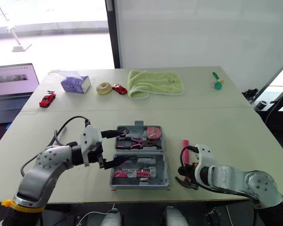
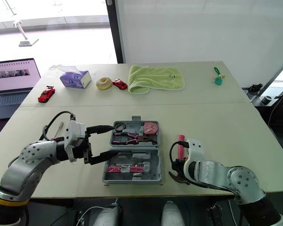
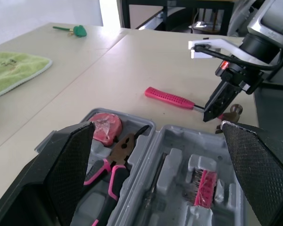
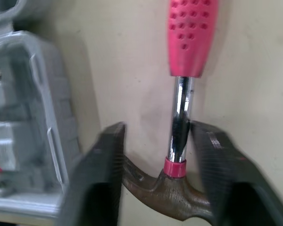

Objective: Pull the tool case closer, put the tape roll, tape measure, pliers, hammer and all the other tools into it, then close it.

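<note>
One grey plastic tool case [image 1: 139, 175] lies open, with one pair of pink-and-black pliers [image 1: 132, 141] and one round red tape measure [image 1: 154, 132] in its far half. One hammer [image 1: 184, 149] (pink bumpy grip, shiny metal neck, brown head) lies flat just right of the case, grip pointing away from the robot. The right gripper [image 4: 155, 134] is spread around the neck, not squeezing. The left gripper [image 1: 118, 147] gapes wide at the case's left edge. Beyond the case sit one yellowish tape roll [image 1: 104, 88] and two red toy cars [image 1: 47, 99] [image 1: 119, 88]
</note>
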Controlling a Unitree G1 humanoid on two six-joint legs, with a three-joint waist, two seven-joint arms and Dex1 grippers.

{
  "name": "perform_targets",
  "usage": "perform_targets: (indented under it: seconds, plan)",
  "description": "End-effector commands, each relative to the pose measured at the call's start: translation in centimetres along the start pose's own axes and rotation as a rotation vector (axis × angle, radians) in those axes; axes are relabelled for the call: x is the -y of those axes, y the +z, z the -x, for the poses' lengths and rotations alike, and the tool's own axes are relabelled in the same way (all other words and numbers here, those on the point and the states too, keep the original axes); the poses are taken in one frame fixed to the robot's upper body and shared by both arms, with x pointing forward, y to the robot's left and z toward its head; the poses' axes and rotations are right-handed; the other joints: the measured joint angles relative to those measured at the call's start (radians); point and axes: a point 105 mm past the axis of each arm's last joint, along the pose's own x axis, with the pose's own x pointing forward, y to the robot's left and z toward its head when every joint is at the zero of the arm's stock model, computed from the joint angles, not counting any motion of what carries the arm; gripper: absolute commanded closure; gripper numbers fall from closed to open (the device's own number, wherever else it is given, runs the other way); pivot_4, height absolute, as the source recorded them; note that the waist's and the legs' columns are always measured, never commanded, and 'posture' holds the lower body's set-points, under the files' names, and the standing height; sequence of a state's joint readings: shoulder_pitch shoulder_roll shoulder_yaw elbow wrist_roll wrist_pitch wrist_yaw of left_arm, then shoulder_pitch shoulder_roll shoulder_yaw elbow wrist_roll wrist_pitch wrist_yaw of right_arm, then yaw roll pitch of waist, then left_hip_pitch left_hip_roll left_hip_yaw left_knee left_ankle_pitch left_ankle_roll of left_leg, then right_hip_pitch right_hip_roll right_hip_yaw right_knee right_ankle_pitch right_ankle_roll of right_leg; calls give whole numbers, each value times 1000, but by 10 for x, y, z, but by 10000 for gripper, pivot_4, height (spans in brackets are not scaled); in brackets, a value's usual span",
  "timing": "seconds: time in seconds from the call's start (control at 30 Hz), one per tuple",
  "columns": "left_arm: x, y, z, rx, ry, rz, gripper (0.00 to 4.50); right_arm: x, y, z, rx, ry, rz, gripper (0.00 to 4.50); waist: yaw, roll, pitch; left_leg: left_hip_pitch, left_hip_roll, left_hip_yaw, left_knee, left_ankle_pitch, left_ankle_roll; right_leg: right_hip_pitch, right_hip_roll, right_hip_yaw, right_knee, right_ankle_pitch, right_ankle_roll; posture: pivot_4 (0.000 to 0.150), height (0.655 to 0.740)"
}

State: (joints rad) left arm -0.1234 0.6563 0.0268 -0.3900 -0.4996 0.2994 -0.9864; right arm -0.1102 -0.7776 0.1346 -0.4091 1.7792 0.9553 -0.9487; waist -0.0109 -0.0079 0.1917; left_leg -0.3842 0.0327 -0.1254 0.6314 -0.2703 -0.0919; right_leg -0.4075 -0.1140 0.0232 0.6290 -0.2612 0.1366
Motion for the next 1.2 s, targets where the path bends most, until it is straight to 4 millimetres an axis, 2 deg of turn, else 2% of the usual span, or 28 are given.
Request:
perform_targets:
  seconds: [0.03, 0.13, 0.27, 0.53, 0.7, 0.93, 0.97, 1.03, 1.2]
  plan:
    - [-4, 9, 9, 24, 16, -31, 0, -13, 18, 28, 187, -41, 347, 4508, -2, 0, 0, -1, 0, 0, 0, 0, 0, -1, 0, 0, 0, 0, 0, 1500, 7400]
    - [-4, 5, 13, 18, 15, -29, 0, -17, 17, 39, 311, -122, 506, 4508, -4, 0, 0, -1, 0, -1, -1, 0, 0, -3, 1, 0, 0, 0, 0, 1500, 7400]
    - [-5, 0, 18, 14, 12, -27, 0, -26, 2, 34, 371, -118, 418, 4508, -2, 0, 0, -2, 1, -2, -2, 0, 0, -3, 1, -1, 0, 0, 0, 1500, 7400]
    - [-8, 1, 18, 14, -13, -40, 0, -1, -9, 14, 382, -265, 290, 4508, -2, 0, 0, -3, 0, -2, -1, 0, 0, -2, 1, 0, -1, 0, -1, 1500, 7400]
    - [-9, 6, 18, 4, -23, -54, 0, 1, -26, -5, 341, -261, 192, 4508, -7, 0, -1, -3, 0, -2, -1, 0, 0, -3, 1, 0, 0, 0, 0, 1500, 7400]
    - [-12, 11, 21, -2, -17, -66, 0, 5, -31, -22, 337, -285, 192, 4508, -8, -2, -2, -1, 0, -2, -1, 0, 0, -1, 1, 0, 0, 0, 0, 1500, 7400]
    - [-11, 11, 21, -3, -17, -66, 0, 7, -31, -22, 340, -292, 191, 9966, -8, -2, -2, 0, 0, -2, -1, 0, 0, -1, 1, 0, 0, 0, 0, 1500, 7400]
    - [-11, 12, 20, -3, -16, -66, 0, 9, -30, -23, 349, -302, 187, 17453, -8, -2, -2, 0, 0, -2, -2, 0, 0, -1, 1, 0, 0, 0, 0, 1500, 7400]
    - [-11, 12, 17, -2, -14, -65, 0, 9, -32, -23, 351, -306, 193, 43161, -2, -2, -2, 0, 0, -2, -1, 0, 0, 0, 1, 0, 0, 0, 0, 1500, 7400]
